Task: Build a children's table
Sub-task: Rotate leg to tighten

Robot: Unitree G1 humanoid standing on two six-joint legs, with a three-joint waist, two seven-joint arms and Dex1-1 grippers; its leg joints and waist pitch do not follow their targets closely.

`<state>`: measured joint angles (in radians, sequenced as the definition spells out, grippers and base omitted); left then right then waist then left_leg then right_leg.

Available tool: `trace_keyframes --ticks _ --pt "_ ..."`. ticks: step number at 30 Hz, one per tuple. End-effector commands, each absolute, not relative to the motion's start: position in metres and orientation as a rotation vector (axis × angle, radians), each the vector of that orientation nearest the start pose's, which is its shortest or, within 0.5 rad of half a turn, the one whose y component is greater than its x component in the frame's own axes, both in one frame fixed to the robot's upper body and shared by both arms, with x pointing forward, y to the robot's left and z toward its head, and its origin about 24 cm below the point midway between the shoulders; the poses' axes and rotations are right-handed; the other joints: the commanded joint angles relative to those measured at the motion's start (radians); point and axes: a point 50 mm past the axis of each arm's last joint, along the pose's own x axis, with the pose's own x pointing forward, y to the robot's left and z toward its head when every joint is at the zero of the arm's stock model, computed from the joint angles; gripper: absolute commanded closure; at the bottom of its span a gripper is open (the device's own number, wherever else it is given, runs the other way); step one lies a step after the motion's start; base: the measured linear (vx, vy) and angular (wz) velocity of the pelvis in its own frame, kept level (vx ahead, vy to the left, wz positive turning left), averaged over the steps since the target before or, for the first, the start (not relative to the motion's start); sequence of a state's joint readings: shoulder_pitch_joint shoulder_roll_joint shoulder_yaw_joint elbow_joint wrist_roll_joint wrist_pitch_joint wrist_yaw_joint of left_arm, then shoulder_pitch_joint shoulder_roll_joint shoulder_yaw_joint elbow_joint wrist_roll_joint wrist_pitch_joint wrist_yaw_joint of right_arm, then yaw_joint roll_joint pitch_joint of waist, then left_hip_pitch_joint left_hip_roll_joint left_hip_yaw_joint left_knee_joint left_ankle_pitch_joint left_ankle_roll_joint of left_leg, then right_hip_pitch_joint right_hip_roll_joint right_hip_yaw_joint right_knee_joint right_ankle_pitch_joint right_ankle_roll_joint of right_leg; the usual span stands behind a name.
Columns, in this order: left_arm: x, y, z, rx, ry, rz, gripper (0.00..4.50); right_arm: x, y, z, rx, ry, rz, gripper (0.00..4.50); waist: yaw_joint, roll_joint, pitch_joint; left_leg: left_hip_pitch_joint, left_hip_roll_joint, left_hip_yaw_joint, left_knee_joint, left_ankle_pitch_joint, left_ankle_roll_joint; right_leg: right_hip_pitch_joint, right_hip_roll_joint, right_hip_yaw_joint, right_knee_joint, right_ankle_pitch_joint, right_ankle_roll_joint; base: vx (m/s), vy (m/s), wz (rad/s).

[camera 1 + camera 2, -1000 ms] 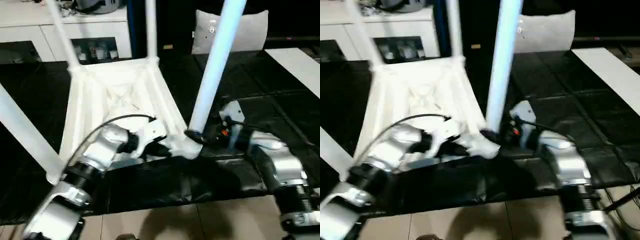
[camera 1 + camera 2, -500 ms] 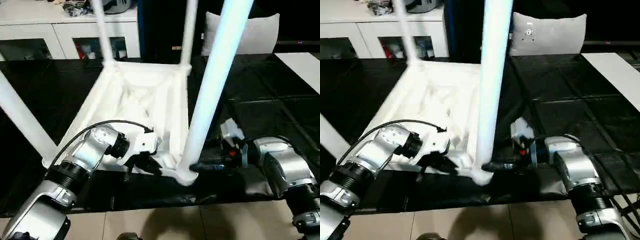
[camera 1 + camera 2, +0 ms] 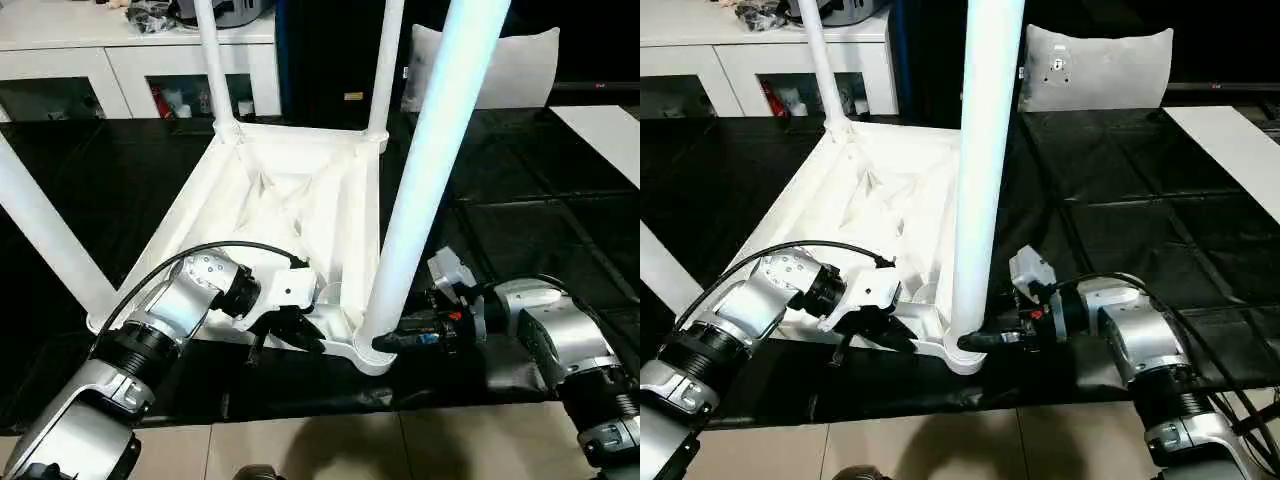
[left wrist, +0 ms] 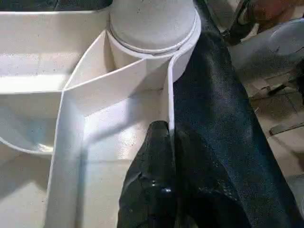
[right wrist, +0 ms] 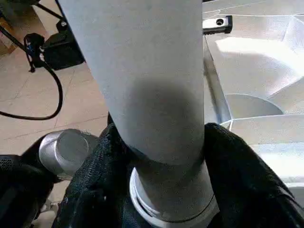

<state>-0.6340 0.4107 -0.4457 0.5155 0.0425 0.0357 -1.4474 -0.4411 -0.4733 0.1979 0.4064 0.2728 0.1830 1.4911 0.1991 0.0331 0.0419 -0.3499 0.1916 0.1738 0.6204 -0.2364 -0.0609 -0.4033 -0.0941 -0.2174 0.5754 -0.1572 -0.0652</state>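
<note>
At the centre of the frame, the white children's table (image 3: 290,190) lies upside down on a black mat (image 3: 520,220), its ribbed underside facing up and its legs standing in the corner sockets. At lower centre, the left tool (image 3: 290,328) has its fingers pressed together on the top's rim wall beside the nearest corner. From the lower right, the right tool (image 3: 985,340) has its black fingers (image 5: 102,175) around the base of the nearest leg (image 3: 425,180), touching it on both sides.
</note>
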Motion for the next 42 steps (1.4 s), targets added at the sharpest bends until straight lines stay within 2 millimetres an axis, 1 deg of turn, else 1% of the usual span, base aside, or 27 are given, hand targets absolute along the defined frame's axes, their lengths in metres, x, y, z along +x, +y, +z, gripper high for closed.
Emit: trace_keyframes --ticks 1,6,7,8,9,11,12,13,14,15,16,17,18,19,20,22,23,25,27,29,31,35,36,37,40,41,42 --pt "0.300 0.104 0.065 0.590 0.478 -1.732 4.50 0.282 -0.159 0.069 -0.048 0.350 1.587 2.43 -0.011 -0.015 -0.071 -0.001 0.056 -0.019 -0.068 -0.047 0.069 0.067 -0.087 0.081 -0.086 -0.373 0.061 0.000 0.000 0.00" --pt "0.307 0.099 0.067 0.491 0.478 -1.603 4.50 0.277 -0.153 0.068 0.031 0.350 1.540 2.50 -0.010 -0.016 -0.068 0.002 0.057 -0.019 -0.070 -0.048 0.063 0.066 -0.089 0.081 -0.090 -0.385 0.066 0.000 0.000 0.00" --pt "0.311 0.095 0.068 0.467 0.468 -1.536 4.50 0.278 -0.149 0.064 0.033 0.357 1.475 2.50 -0.010 -0.019 -0.066 0.004 0.053 -0.017 -0.070 -0.060 0.059 0.064 -0.088 0.079 -0.096 -0.409 0.075 0.000 0.000 0.00" --pt "0.312 0.094 0.068 0.461 0.464 -1.523 4.50 0.279 -0.148 0.063 0.030 0.357 1.455 2.50 -0.012 -0.018 -0.062 0.008 0.050 -0.016 -0.070 -0.074 0.050 0.061 -0.087 0.077 -0.103 -0.440 0.084 0.000 0.000 0.00" --pt "0.316 0.087 0.070 0.431 0.446 -1.460 4.50 0.284 -0.142 0.060 0.026 0.353 1.361 2.50 -0.015 -0.019 -0.062 0.006 0.047 -0.016 -0.070 -0.081 0.048 0.063 -0.087 0.074 -0.105 -0.454 0.089 0.000 0.000 0.00" --pt "0.319 0.078 0.072 0.382 0.435 -1.395 4.50 0.294 -0.135 0.058 0.038 0.328 1.227 2.51 -0.028 -0.020 -0.058 0.009 0.039 -0.016 -0.068 -0.108 0.028 0.061 -0.083 0.059 -0.121 -0.511 0.120 0.000 0.000 0.00" --pt "0.320 0.075 0.072 0.367 0.434 -1.378 4.50 0.297 -0.132 0.058 0.054 0.326 1.173 2.51 -0.044 -0.021 -0.056 0.005 0.036 -0.017 -0.067 -0.120 0.023 0.064 -0.081 0.051 -0.127 -0.527 0.137 0.000 0.000 0.00" --pt "0.321 0.071 0.073 0.358 0.429 -1.355 4.50 0.301 -0.129 0.057 0.051 0.322 1.128 2.51 -0.052 -0.020 -0.057 0.001 0.036 -0.019 -0.067 -0.126 0.024 0.067 -0.080 0.046 -0.130 -0.530 0.144 0.000 0.000 0.00" --pt "0.321 0.070 0.073 0.357 0.429 -1.352 4.50 0.301 -0.129 0.057 0.051 0.321 1.123 2.52 -0.067 -0.016 -0.059 0.000 0.044 -0.024 -0.068 -0.138 0.030 0.072 -0.081 0.042 -0.134 -0.521 0.153 0.000 0.000 0.00" --pt "0.325 0.060 0.076 0.339 0.418 -1.293 4.50 0.309 -0.122 0.056 0.046 0.319 1.007 2.52 -0.082 -0.011 -0.062 -0.002 0.056 -0.030 -0.072 -0.145 0.037 0.078 -0.084 0.043 -0.132 -0.488 0.143 0.000 0.000 0.00" --pt "0.325 0.060 0.076 0.339 0.418 -1.293 4.50 0.309 -0.122 0.056 0.046 0.319 1.007 2.53 -0.095 -0.007 -0.060 -0.003 0.064 -0.035 -0.075 -0.152 0.037 0.077 -0.088 0.046 -0.130 -0.461 0.124 0.000 0.000 0.00" --pt "0.328 0.055 0.078 0.329 0.411 -1.261 4.50 0.313 -0.117 0.056 0.052 0.320 0.945 2.53 -0.095 -0.007 -0.060 -0.003 0.064 -0.035 -0.075 -0.152 0.037 0.077 -0.088 0.046 -0.130 -0.461 0.124 0.000 0.000 0.00" --pt "0.331 0.047 0.080 0.320 0.398 -1.213 4.50 0.317 -0.109 0.055 0.067 0.320 0.852 2.54 -0.113 -0.011 -0.059 -0.001 0.052 -0.031 -0.073 -0.148 0.028 0.074 -0.090 0.049 -0.131 -0.450 0.103 0.000 0.000 0.00" --pt "0.332 0.044 0.081 0.318 0.393 -1.195 4.50 0.318 -0.106 0.055 0.072 0.319 0.820 2.54 -0.116 -0.013 -0.062 -0.003 0.041 -0.028 -0.070 -0.133 0.027 0.079 -0.091 0.047 -0.129 -0.453 0.103 0.000 0.000 0.00" --pt "0.332 0.043 0.081 0.318 0.391 -1.188 4.50 0.319 -0.105 0.055 0.073 0.318 0.807 2.55 -0.118 -0.013 -0.063 -0.005 0.039 -0.027 -0.070 -0.122 0.033 0.080 -0.091 0.049 -0.128 -0.445 0.103 0.000 0.000 0.00" --pt "0.334 0.030 0.083 0.306 0.362 -1.126 4.50 0.323 -0.092 0.053 0.096 0.314 0.684 2.55 -0.123 -0.010 -0.062 -0.003 0.042 -0.027 -0.073 -0.093 0.042 0.073 -0.090 0.055 -0.125 -0.412 0.086 0.000 0.000 0.00" --pt "0.334 0.027 0.083 0.302 0.355 -1.113 4.50 0.324 -0.089 0.053 0.100 0.314 0.657 2.55 -0.126 -0.011 -0.067 -0.007 0.044 -0.029 -0.073 -0.069 0.045 0.078 -0.091 0.059 -0.114 -0.373 0.068 0.000 0.000 0.00" --pt "0.332 0.020 0.083 0.306 0.341 -1.089 4.50 0.327 -0.086 0.051 0.141 0.310 0.571 2.55 -0.123 -0.009 -0.073 -0.012 0.046 -0.032 -0.073 -0.008 0.073 0.082 -0.093 0.068 -0.095 -0.275 0.040 0.000 0.000 0.00" --pt "0.332 0.017 0.083 0.304 0.339 -1.082 4.50 0.329 -0.088 0.052 0.148 0.299 0.528 1.99 -0.121 -0.008 -0.076 -0.014 0.052 -0.034 -0.072 0.032 0.089 0.081 -0.095 0.073 -0.082 -0.212 0.018 0.000 0.000 0.00" --pt "0.331 0.015 0.082 0.301 0.339 -1.074 4.50 0.333 -0.093 0.054 0.142 0.277 0.467 1.85 -0.117 -0.008 -0.078 -0.014 0.058 -0.034 -0.069 0.084 0.118 0.080 -0.097 0.079 -0.063 -0.119 -0.026 0.000 0.000 0.00" --pt "0.331 0.016 0.081 0.314 0.341 -1.059 4.50 0.335 -0.098 0.059 0.143 0.244 0.444 1.60 -0.110 -0.008 -0.076 -0.011 0.055 -0.029 -0.067 0.089 0.133 0.078 -0.099 0.083 -0.060 -0.101 -0.048 0.000 0.000 0.00" --pt "0.333 0.026 0.080 0.330 0.342 -1.055 4.50 0.332 -0.106 0.062 0.117 0.209 0.498 1.35 -0.100 -0.007 -0.075 -0.009 0.057 -0.028 -0.068 0.075 0.138 0.079 -0.098 0.083 -0.061 -0.121 -0.044 0.000 0.000 0.00" --pt "0.334 0.029 0.079 0.332 0.344 -1.055 4.50 0.332 -0.110 0.063 0.110 0.197 0.513 1.10 -0.096 -0.007 -0.073 -0.008 0.058 -0.027 -0.069 0.060 0.137 0.080 -0.098 0.084 -0.064 -0.137 -0.038 0.000 0.000 0.00" --pt "0.334 0.033 0.078 0.337 0.349 -1.062 4.50 0.330 -0.115 0.064 0.106 0.189 0.535 1.01 -0.096 -0.007 -0.073 -0.008 0.058 -0.027 -0.070 0.054 0.135 0.079 -0.098 0.084 -0.066 -0.146 -0.036 0.000 0.000 0.00" --pt "0.332 0.045 0.075 0.354 0.359 -1.104 4.50 0.323 -0.129 0.068 0.093 0.162 0.626 0.92 -0.088 -0.006 -0.074 -0.006 0.060 -0.027 -0.070 0.034 0.130 0.081 -0.100 0.084 -0.069 -0.168 -0.024 0.000 0.000 0.00" --pt "0.330 0.050 0.073 0.358 0.368 -1.128 4.50 0.320 -0.135 0.070 0.095 0.147 0.680 0.81 -0.088 -0.006 -0.073 -0.007 0.060 -0.027 -0.071 0.031 0.129 0.081 -0.099 0.084 -0.069 -0.171 -0.022 0.000 0.000 0.00" --pt "0.328 0.054 0.072 0.369 0.367 -1.162 4.50 0.317 -0.140 0.072 0.082 0.140 0.737 0.68 -0.082 -0.006 -0.073 -0.007 0.059 -0.026 -0.070 0.022 0.131 0.080 -0.098 0.084 -0.071 -0.180 -0.015 0.000 0.000 0.00"
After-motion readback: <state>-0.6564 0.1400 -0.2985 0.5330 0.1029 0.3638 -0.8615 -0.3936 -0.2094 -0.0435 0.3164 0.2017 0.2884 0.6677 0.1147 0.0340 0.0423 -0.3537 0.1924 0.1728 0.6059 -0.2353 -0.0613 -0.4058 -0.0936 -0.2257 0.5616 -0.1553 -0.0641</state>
